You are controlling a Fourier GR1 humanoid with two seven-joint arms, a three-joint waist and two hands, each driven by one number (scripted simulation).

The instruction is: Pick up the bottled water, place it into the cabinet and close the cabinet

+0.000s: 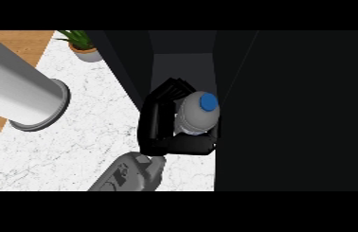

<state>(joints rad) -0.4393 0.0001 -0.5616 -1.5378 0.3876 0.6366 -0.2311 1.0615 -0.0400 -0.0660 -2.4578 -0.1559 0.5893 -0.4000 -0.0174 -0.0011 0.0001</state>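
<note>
The left hand was curled round the bottled water at the open cabinet; the placing step seemed under way, with release inside likely next.

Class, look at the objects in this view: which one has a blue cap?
The bottled water, held in the black hand at the dark cabinet opening. The grey cylinder and potted plant have no cap.

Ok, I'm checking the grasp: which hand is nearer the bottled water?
Left. The left hand is on the bottled water, fingers curled round it from its left side, at the cabinet opening. The right hand shows nowhere in this view.
</note>
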